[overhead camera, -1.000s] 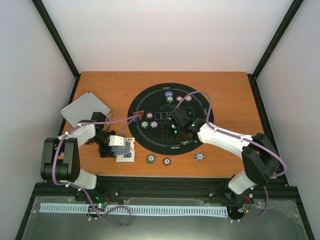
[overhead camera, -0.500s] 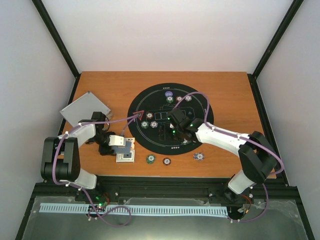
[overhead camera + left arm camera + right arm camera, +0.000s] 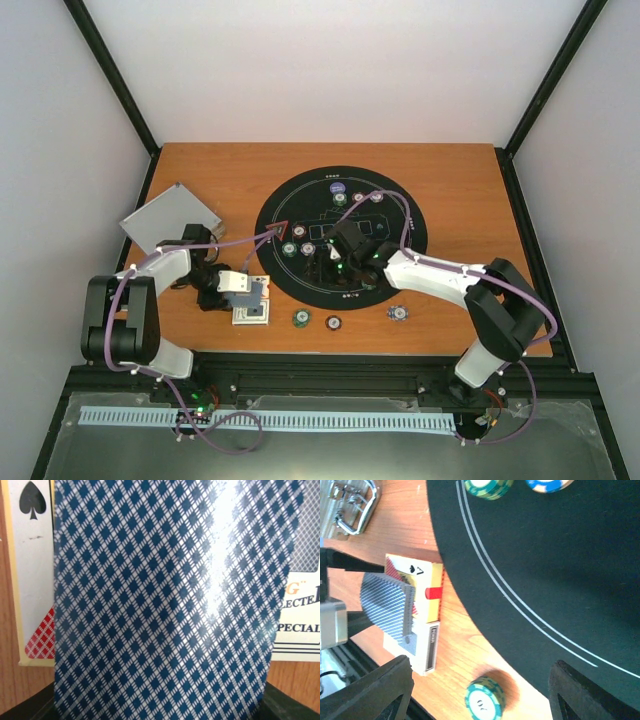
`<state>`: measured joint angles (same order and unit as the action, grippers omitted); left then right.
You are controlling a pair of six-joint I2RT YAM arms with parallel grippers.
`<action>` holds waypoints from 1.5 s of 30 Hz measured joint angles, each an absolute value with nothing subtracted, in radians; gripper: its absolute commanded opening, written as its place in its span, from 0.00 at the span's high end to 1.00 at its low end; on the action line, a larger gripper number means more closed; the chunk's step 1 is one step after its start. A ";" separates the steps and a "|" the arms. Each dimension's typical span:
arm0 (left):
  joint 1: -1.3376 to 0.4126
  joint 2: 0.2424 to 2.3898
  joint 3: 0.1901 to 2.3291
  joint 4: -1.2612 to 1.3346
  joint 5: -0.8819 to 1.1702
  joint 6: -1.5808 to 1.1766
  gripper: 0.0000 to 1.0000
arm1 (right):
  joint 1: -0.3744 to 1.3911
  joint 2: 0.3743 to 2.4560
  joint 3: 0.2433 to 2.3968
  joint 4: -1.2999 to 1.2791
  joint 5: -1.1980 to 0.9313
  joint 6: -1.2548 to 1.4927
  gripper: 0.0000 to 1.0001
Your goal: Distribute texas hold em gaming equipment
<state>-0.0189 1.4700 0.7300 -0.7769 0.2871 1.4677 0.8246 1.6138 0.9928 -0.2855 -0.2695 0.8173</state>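
Note:
My left gripper [image 3: 240,288] is shut on a deck of playing cards [image 3: 160,600] with blue checkered backs. It holds them just above two closed card boxes [image 3: 252,313]. The deck fills the left wrist view. The right wrist view shows the deck [image 3: 390,607] standing over the boxes [image 3: 427,630]. My right gripper [image 3: 335,255] is open and empty, low over the near-left part of the black mat [image 3: 400,215]. A green chip [image 3: 485,700] lies on the wood between its fingers. Green [image 3: 300,318], brown [image 3: 333,322] and blue-white [image 3: 398,313] chips lie before the mat. Several chips [image 3: 341,198] sit on the mat.
The silver case [image 3: 170,215] lies at the left rear, its handle [image 3: 350,505] in the right wrist view. A green chip stack [image 3: 487,486] and a blue chip [image 3: 547,484] sit on the mat [image 3: 545,570].
My right gripper has moved left across the mat toward the card box side. The left arm and its deck have not moved.

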 measured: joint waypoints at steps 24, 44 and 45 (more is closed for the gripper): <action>0.001 1.402 0.744 -0.842 0.355 1.428 0.90 | 0.894 1.782 0.987 0.032 -0.461 0.974 0.28; 0.010 1.300 0.843 -1.028 0.429 1.428 0.92 | 0.958 1.863 0.989 0.403 -0.577 1.186 0.28; 0.010 1.295 0.843 -1.034 0.432 1.428 0.93 | 0.965 1.873 0.993 0.415 -0.580 1.195 0.29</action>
<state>0.0101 1.2953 0.8433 -1.0344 0.4324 1.4281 0.9649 1.8732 0.9928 0.4152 -0.5804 1.1954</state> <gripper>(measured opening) 0.626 0.722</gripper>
